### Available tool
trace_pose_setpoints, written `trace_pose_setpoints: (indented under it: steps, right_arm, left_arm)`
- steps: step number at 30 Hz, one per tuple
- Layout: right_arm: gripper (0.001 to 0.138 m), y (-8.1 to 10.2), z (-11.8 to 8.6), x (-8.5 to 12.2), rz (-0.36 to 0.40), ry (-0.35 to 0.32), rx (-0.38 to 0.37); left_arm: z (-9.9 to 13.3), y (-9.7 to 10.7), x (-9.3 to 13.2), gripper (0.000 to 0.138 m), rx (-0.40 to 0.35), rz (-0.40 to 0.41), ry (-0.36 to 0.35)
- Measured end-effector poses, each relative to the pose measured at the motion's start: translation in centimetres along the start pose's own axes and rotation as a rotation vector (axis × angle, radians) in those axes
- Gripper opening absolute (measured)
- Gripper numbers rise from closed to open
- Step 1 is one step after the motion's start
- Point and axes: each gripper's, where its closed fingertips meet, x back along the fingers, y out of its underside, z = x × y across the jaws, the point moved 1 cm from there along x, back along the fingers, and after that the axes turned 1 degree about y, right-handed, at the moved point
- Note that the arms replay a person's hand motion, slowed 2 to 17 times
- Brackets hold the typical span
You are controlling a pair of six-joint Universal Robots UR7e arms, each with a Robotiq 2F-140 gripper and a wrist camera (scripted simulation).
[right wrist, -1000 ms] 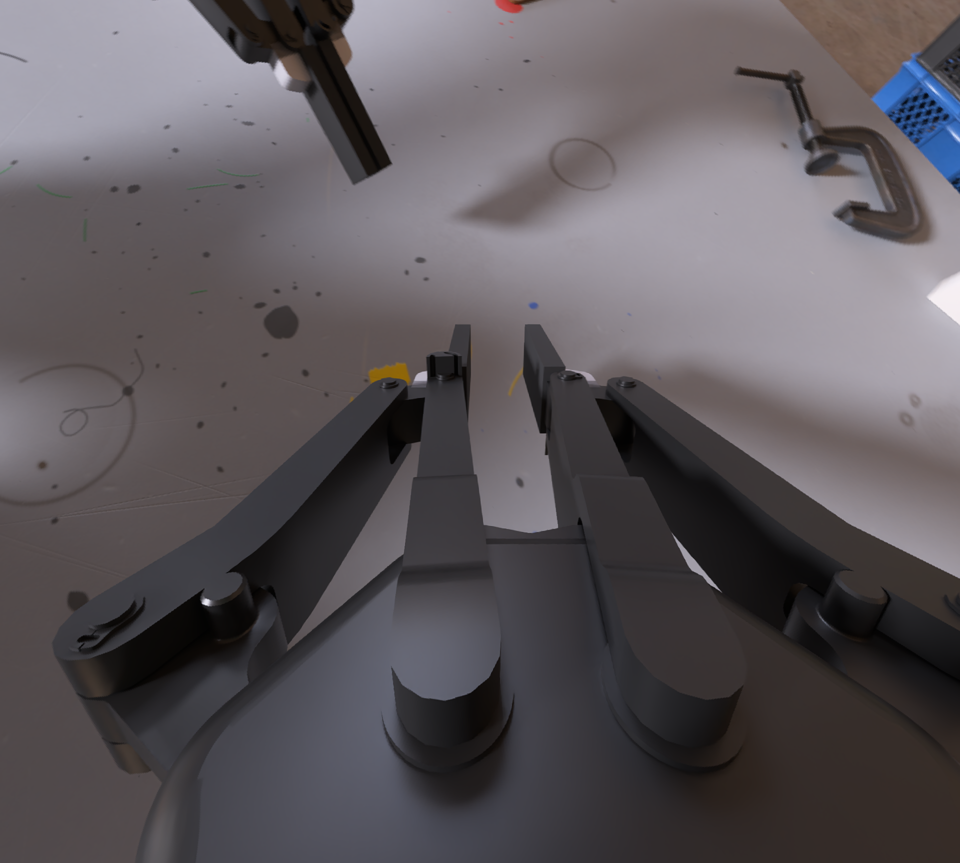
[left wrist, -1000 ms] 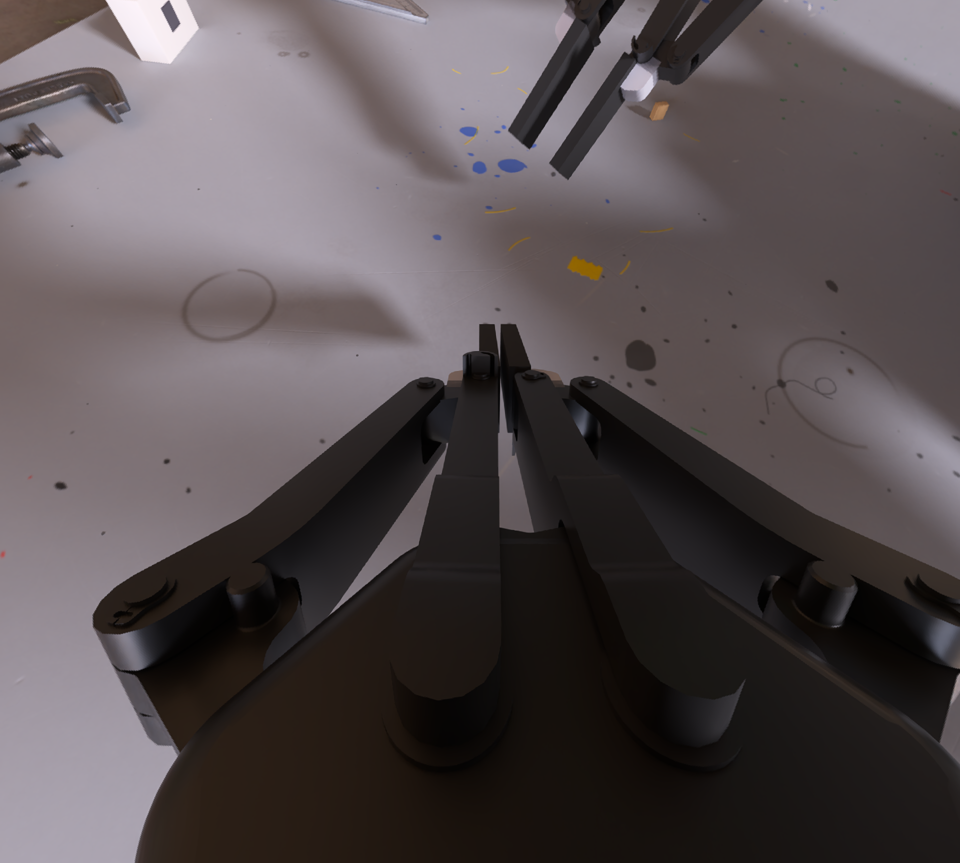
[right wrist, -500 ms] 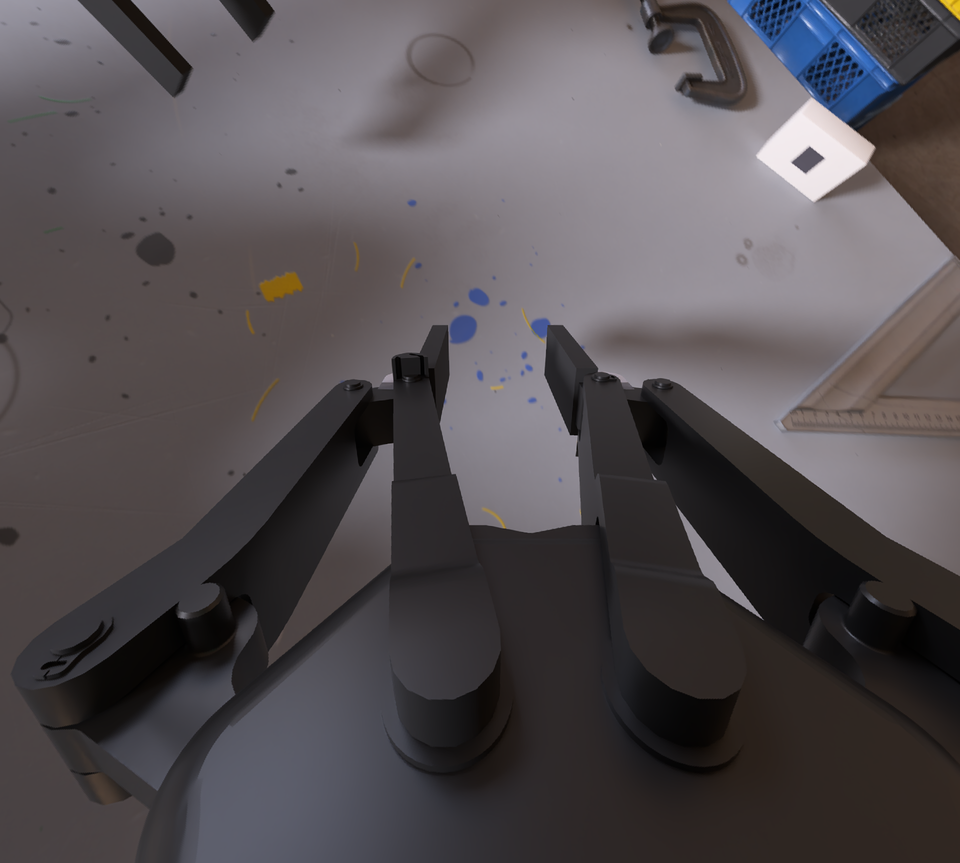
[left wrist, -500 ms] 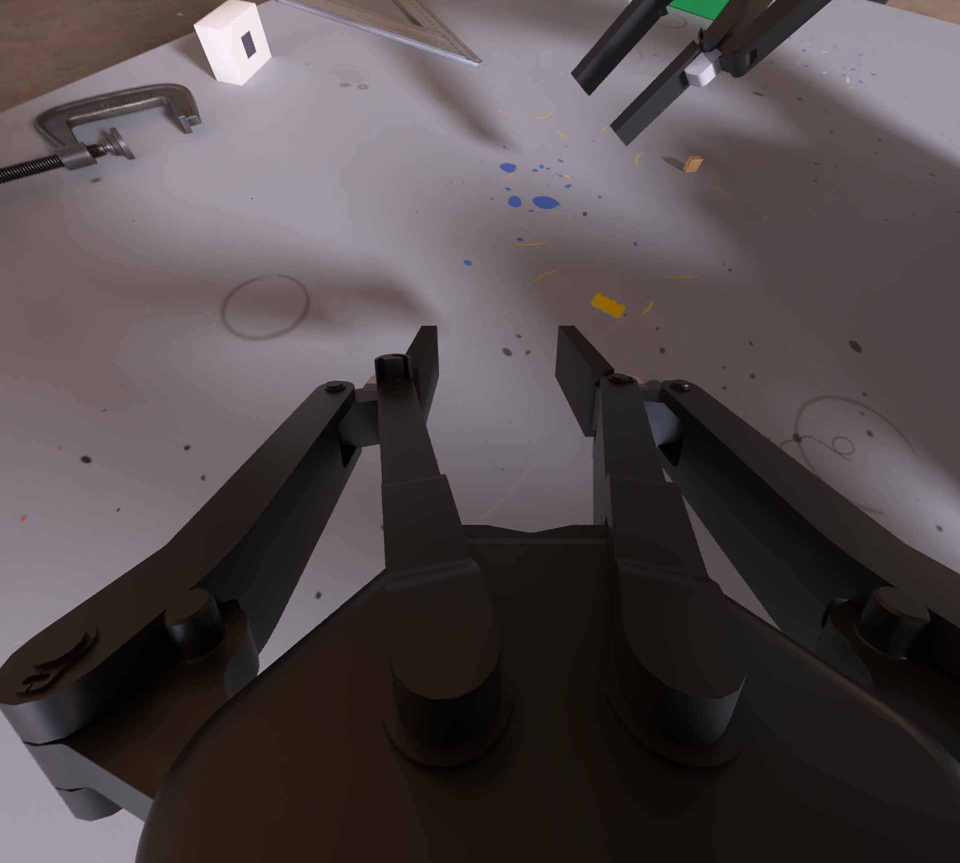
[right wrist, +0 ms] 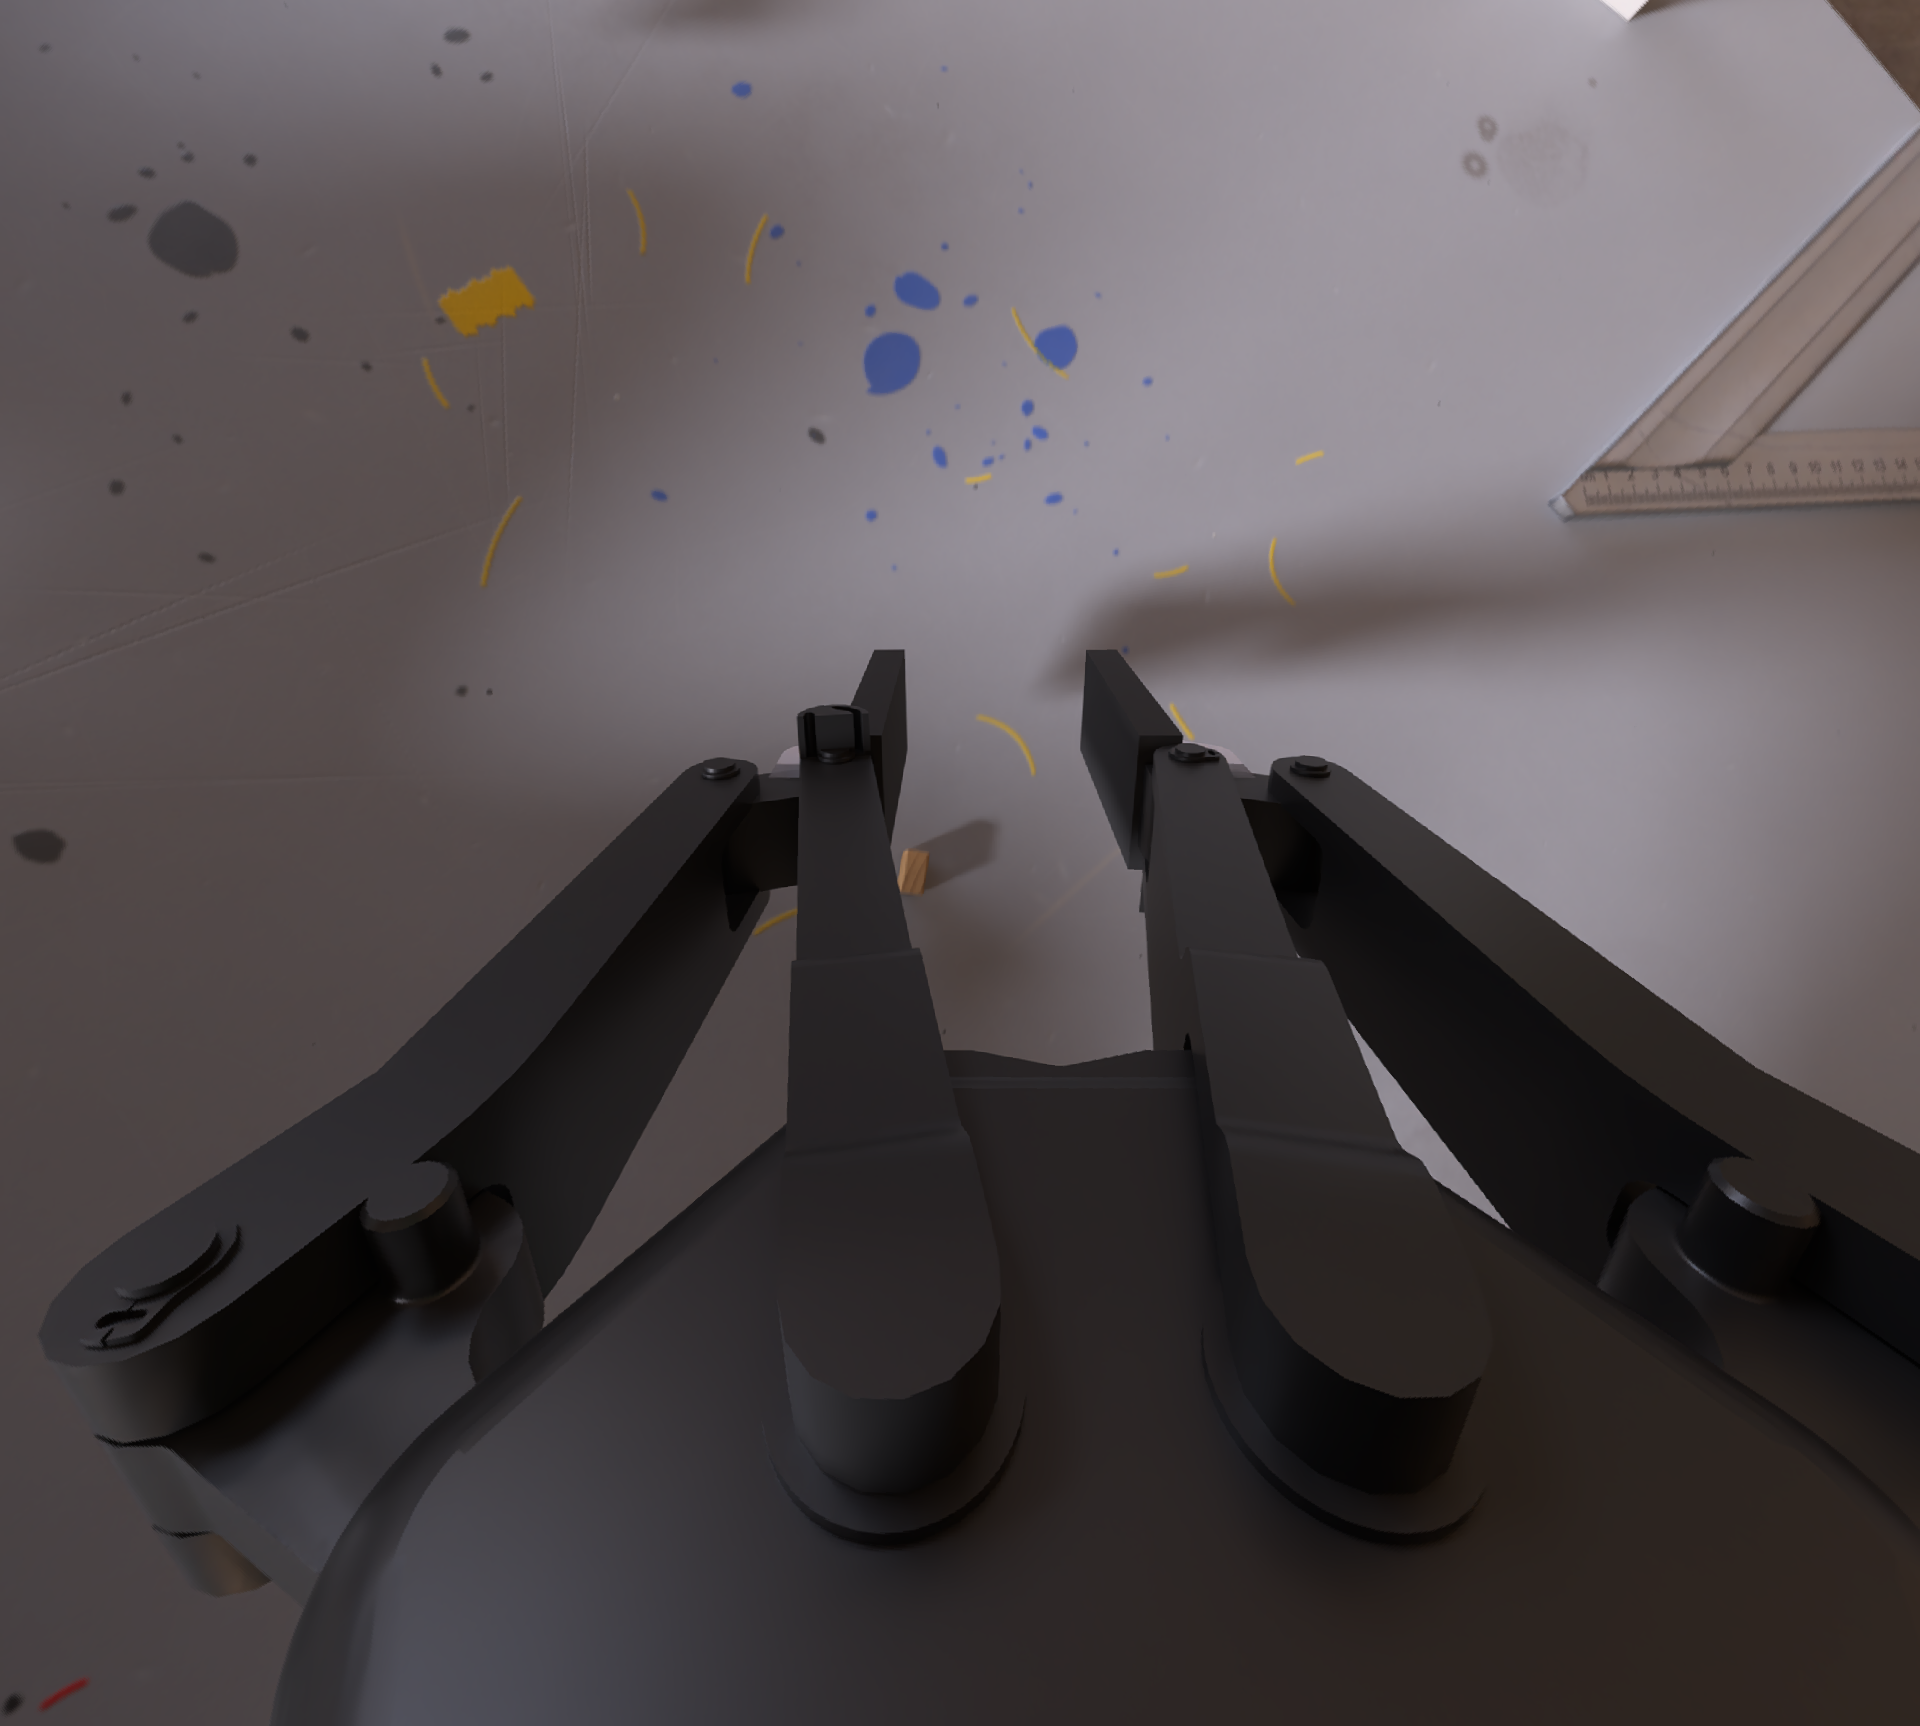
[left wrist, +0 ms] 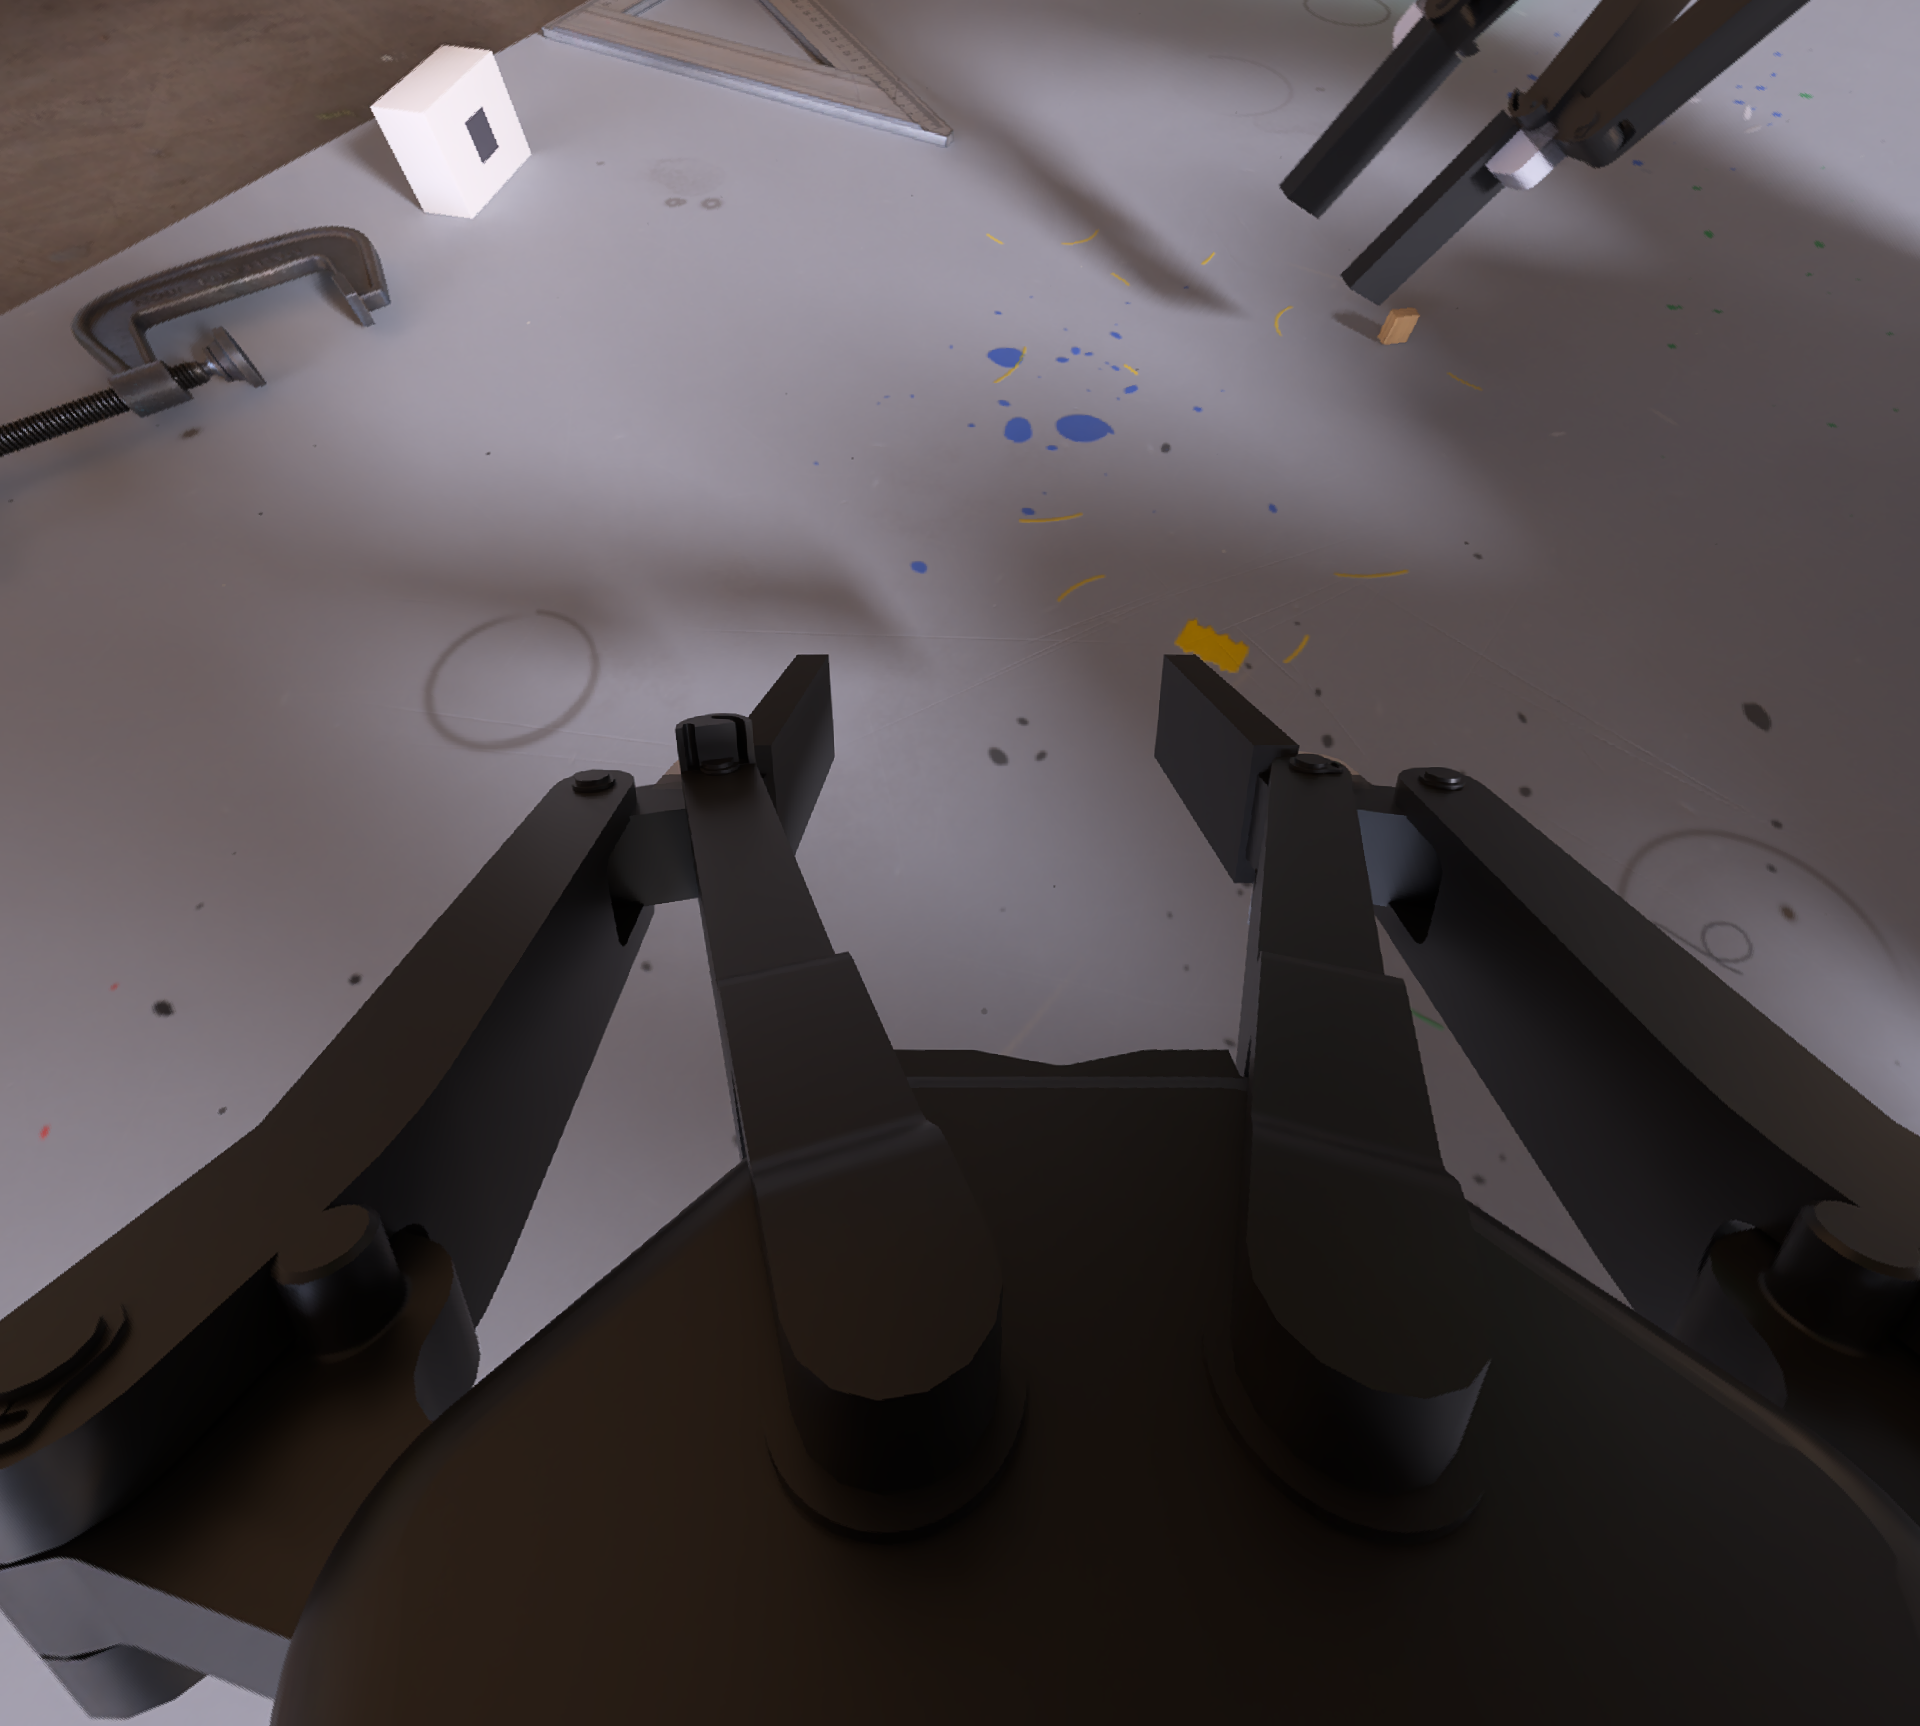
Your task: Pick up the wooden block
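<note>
The right gripper, fingers apart and empty, hangs just above the small wooden block, far nearer than the open left gripper

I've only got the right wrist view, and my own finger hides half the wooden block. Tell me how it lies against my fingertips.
Observer: In the left wrist view the wooden block lies whole on the table, just beside the right gripper's lower fingertip, not between the fingers.
Operator: Report the left gripper.
Observer: The left gripper is wide open and empty, well short of the block.
Operator: Name what lies off to its side.
Observer: A C-clamp lies to its left, by the table edge.
</note>
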Motion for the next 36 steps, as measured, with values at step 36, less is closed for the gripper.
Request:
trace_pose_setpoints:
  steps: [36]
  right_arm:
    - [0.006, 4.5, -2.1, -0.1, -0.040, -0.037, -0.159]
  left_arm:
    - [4.7, -5.0, -2.4, 0.068, -0.098, 0.036, 0.109]
